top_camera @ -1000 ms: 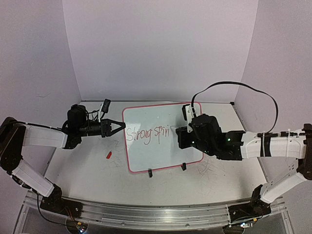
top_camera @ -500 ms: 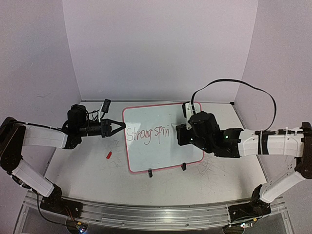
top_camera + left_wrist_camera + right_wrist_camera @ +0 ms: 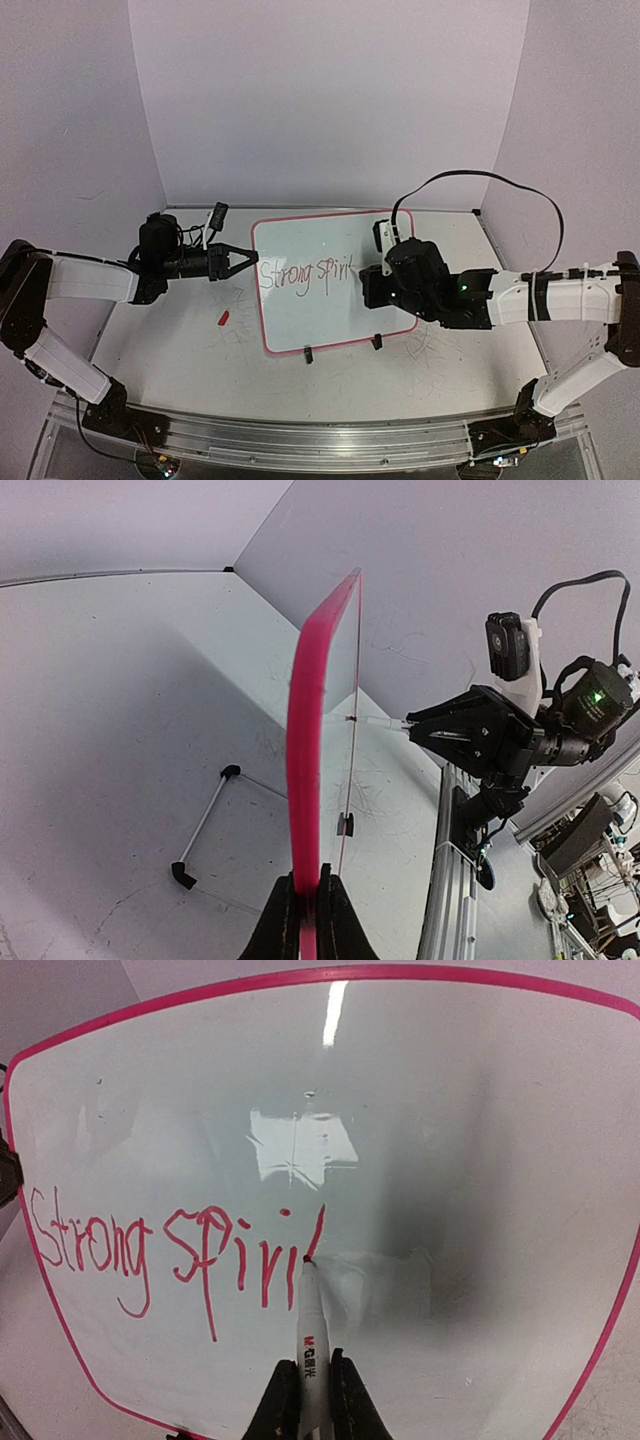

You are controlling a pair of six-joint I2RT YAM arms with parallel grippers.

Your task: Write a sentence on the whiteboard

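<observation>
The whiteboard (image 3: 330,300) stands tilted on two black clip feet, its red-pink rim all round. Red lettering (image 3: 300,273) reads "Strong spiri" plus one fresh slanted stroke; it also shows in the right wrist view (image 3: 170,1255). My left gripper (image 3: 250,262) is shut on the board's left rim (image 3: 305,780). My right gripper (image 3: 308,1385) is shut on a white marker (image 3: 310,1330) whose red tip touches the board (image 3: 480,1160) at the foot of that stroke. In the top view my right gripper (image 3: 372,283) covers the board's right part.
A small red marker cap (image 3: 224,319) lies on the table left of the board. The tabletop (image 3: 180,350) carries grey scuff scribbles. A black cable (image 3: 480,180) loops over the right arm. The board's wire stand (image 3: 205,820) rests behind it. Purple walls close the back and sides.
The right gripper shifted slightly down with the marker, and a new slanted stroke appeared after "spiri". The left arm has not moved.
</observation>
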